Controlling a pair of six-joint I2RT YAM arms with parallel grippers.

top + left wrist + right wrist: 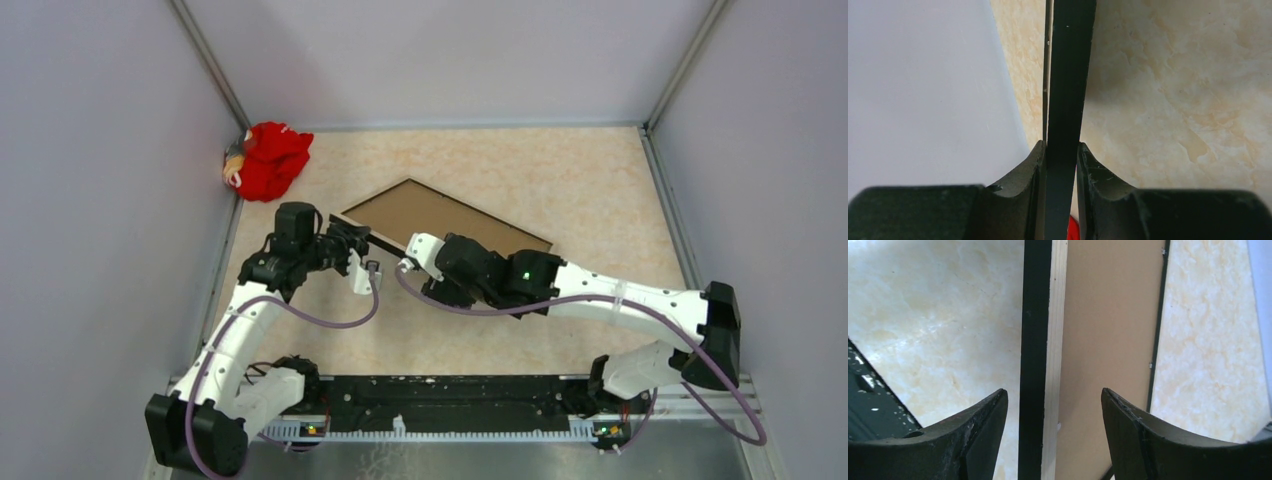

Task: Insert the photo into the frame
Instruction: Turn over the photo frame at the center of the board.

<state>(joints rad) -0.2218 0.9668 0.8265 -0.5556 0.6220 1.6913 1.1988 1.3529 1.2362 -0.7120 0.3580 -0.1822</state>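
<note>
One frame (1035, 340) edge: left tool (1060, 146) pinches it, right tool (1054, 390) gapes astride it; pane hidden.

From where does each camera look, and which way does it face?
Top external: above, behind the bases, looking down on the table, the frame and both arms.
Left wrist: on the left arm, looking along the frame's black edge; left gripper shut on it.
Right wrist: on the right arm, looking along the frame and backing board; right gripper open.
All three share the frame.
</note>
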